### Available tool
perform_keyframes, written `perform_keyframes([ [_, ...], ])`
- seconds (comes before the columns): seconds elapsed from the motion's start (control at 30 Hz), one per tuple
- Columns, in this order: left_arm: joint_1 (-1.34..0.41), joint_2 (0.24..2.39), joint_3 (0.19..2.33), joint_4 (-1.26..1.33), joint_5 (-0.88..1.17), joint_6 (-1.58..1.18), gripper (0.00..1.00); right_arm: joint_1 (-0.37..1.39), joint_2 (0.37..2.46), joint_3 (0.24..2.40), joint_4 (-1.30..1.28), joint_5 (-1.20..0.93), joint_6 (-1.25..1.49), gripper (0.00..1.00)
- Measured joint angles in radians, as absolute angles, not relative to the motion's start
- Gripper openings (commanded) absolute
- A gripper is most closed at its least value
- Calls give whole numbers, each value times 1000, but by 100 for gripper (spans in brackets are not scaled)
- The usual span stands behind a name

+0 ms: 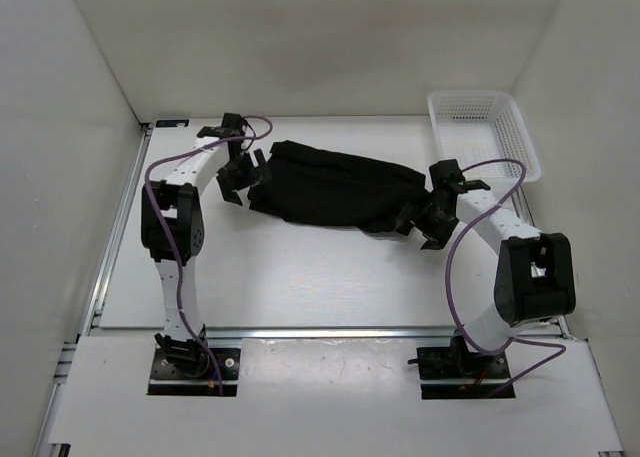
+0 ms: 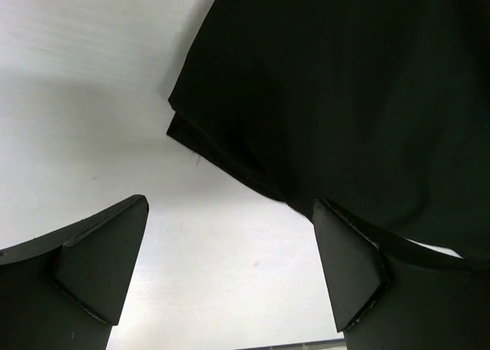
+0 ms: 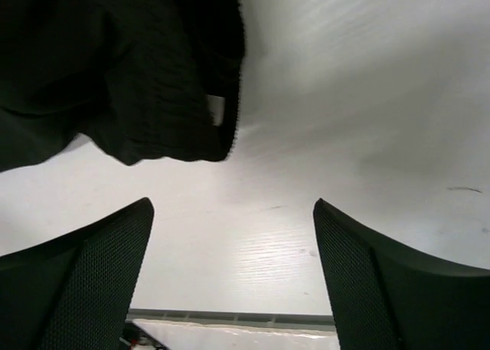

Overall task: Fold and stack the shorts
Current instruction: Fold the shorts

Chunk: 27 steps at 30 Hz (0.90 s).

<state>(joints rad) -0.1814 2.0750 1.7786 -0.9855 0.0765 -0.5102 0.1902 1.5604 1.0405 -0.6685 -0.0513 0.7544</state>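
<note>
The black shorts [image 1: 335,187] lie as a long folded band across the middle of the table, tilted down to the right. My left gripper [image 1: 243,180] is open at their left end, touching nothing; in the left wrist view the shorts [image 2: 344,97] fill the upper right and only bare table shows between the fingers [image 2: 99,258]. My right gripper [image 1: 421,224] is open at their right end. In the right wrist view the ribbed waistband with a small white tag [image 3: 164,89] hangs at the upper left, clear of the jaws.
A white mesh basket [image 1: 483,129] stands at the back right corner, just behind the right arm. White walls close in the table on the left, back and right. A metal rail [image 1: 300,330] runs along the near edge.
</note>
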Motion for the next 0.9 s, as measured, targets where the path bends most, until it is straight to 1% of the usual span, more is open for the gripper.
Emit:
perform_keyframes([
  [0.17, -185, 2192, 1742, -962, 129, -537, 100, 167, 1565, 1032, -585, -118, 805, 90],
  [0.27, -186, 2202, 1745, -953, 151, -559, 100, 155, 1597, 1032, -525, -141, 842, 88],
  [0.33, -186, 2211, 1752, -934, 162, -577, 89, 152, 1630, 1032, -488, -149, 866, 85],
  [0.37, -186, 2218, 1763, -935, 166, -583, 81, 152, 1650, 1032, -470, -153, 877, 82],
  [0.4, -187, 2231, 1781, -933, 167, -592, 71, 152, 1673, 1032, -453, -154, 887, 80],
  [0.43, -187, 2243, 1797, -928, 168, -599, 43, 152, 1695, 1032, -441, -155, 893, 78],
  [0.47, -187, 2254, 1812, -926, 169, -612, 24, 152, 1717, 1032, -433, -157, 902, 71],
  [0.5, -187, 2265, 1823, -917, 167, -618, 10, 153, 1737, 1032, -427, -157, 910, 65],
  [0.53, -187, 2275, 1832, -909, 167, -622, 10, 152, 1752, 1032, -425, -162, 916, 59],
  [0.57, -187, 2282, 1839, -905, 166, -628, 10, 153, 1759, 1036, -422, -161, 924, 41],
  [0.6, -185, 2288, 1846, -906, 168, -632, 10, 154, 1763, 1039, -416, -153, 923, 30],
  [0.63, -183, 2288, 1848, -905, 167, -636, 10, 154, 1770, 1043, -411, -144, 926, 18],
  [0.67, -181, 2288, 1850, -905, 166, -640, 10, 155, 1777, 1049, -412, -136, 921, 8],
  [0.7, -179, 2288, 1852, -904, 164, -645, 10, 158, 1788, 1058, -415, -126, 915, 1],
  [0.8, -165, 2282, 1842, -897, 157, -652, 10, 163, 1803, 1084, -429, -110, 868, 0],
  [0.9, -144, 2234, 1771, -886, 158, -660, 10, 168, 1804, 1114, -458, -113, 780, 0],
])
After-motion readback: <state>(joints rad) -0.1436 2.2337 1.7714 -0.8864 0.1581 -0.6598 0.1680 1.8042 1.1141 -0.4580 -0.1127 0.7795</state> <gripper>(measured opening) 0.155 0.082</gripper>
